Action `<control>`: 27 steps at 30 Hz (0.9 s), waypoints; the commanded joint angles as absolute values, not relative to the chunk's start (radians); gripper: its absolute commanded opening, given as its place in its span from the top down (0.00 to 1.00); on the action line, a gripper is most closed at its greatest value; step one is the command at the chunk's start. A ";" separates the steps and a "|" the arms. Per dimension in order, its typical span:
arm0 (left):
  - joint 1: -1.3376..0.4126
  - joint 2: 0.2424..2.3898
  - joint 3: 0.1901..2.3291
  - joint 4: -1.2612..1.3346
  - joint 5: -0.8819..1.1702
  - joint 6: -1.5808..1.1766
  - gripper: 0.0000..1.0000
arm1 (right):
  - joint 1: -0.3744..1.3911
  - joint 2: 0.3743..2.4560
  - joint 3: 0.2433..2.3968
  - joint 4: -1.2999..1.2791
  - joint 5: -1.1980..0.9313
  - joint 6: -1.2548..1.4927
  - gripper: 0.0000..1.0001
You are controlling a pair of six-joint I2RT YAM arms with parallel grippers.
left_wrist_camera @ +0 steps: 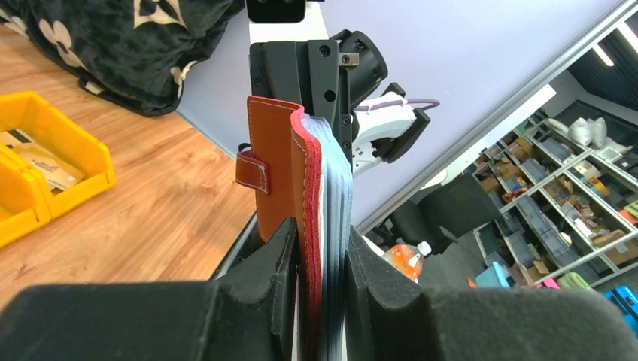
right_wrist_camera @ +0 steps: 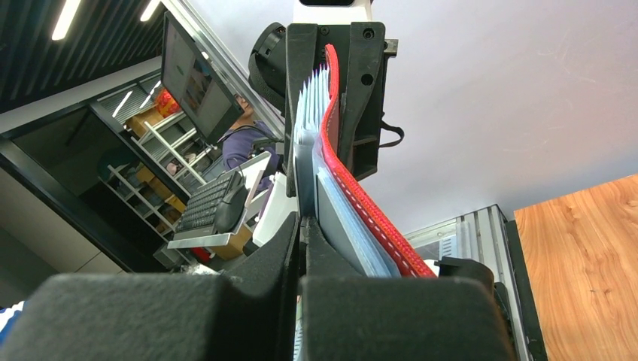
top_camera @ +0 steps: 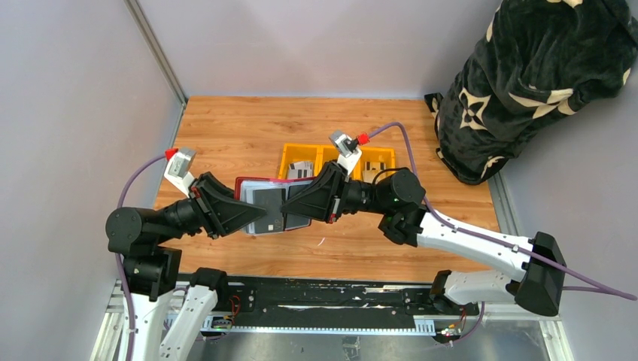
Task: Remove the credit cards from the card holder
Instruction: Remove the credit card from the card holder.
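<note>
The dark red card holder hangs open above the table between both grippers, its pale grey sleeves facing up. My left gripper is shut on its left side; in the left wrist view the pads clamp the red cover and the whole sleeve stack. My right gripper is shut on its right edge; in the right wrist view the jaws pinch one thin grey leaf, and I cannot tell whether it is a card or a sleeve. Loose credit cards lie in the yellow bin.
The yellow three-part bin stands just behind the holder and also shows in the left wrist view. A tan card lies in its right part. A black patterned bundle fills the back right corner. Grey walls border the table on the left and at the back.
</note>
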State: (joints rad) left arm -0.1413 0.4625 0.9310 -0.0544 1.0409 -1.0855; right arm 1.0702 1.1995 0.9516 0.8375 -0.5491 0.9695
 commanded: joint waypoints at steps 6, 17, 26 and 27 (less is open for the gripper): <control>-0.146 0.457 0.972 -0.066 1.049 -1.089 0.81 | 1.054 1.132 0.903 0.928 -0.512 0.976 1.00; -0.146 0.462 0.998 -0.129 1.038 -1.054 0.66 | 1.056 1.136 0.900 0.933 -0.511 0.969 1.00; -0.146 0.467 0.998 -0.148 1.020 -1.033 0.77 | 1.080 1.160 0.951 0.779 -0.503 0.900 0.77; -0.146 0.468 0.999 -0.146 1.017 -1.033 0.84 | 1.084 1.162 0.946 0.776 -0.497 0.897 0.75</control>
